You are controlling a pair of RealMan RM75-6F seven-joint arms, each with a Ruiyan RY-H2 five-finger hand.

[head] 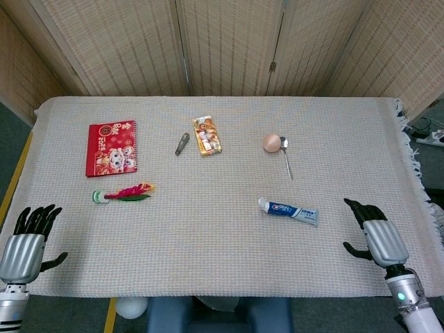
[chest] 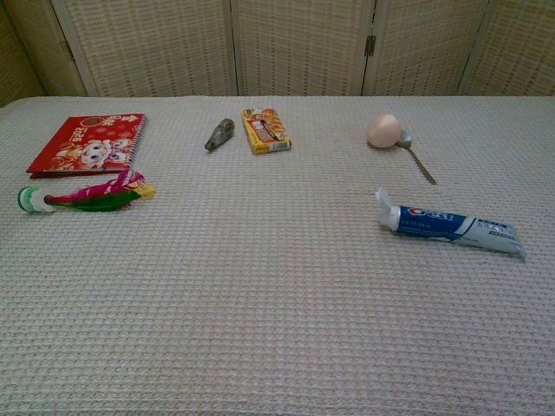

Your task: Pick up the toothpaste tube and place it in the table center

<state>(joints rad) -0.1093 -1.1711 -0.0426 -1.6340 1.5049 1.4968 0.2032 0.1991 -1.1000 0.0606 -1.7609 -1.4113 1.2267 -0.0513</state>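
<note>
The blue and white toothpaste tube (head: 289,210) lies flat on the cloth, right of the table's middle, white cap toward the left; the chest view shows the tube (chest: 451,225) at mid right. My right hand (head: 375,236) hovers over the table's front right, a short way right of the tube, fingers spread and empty. At the front left corner my left hand (head: 26,243) is open with nothing in it. Neither hand appears in the chest view.
A red booklet (head: 112,148), a feathered shuttlecock (head: 125,193), a small grey tool (head: 182,143) and a yellow snack packet (head: 207,134) lie across the left and back. An egg (head: 271,143) touches a spoon (head: 286,157) behind the tube. Folding screens stand behind the table.
</note>
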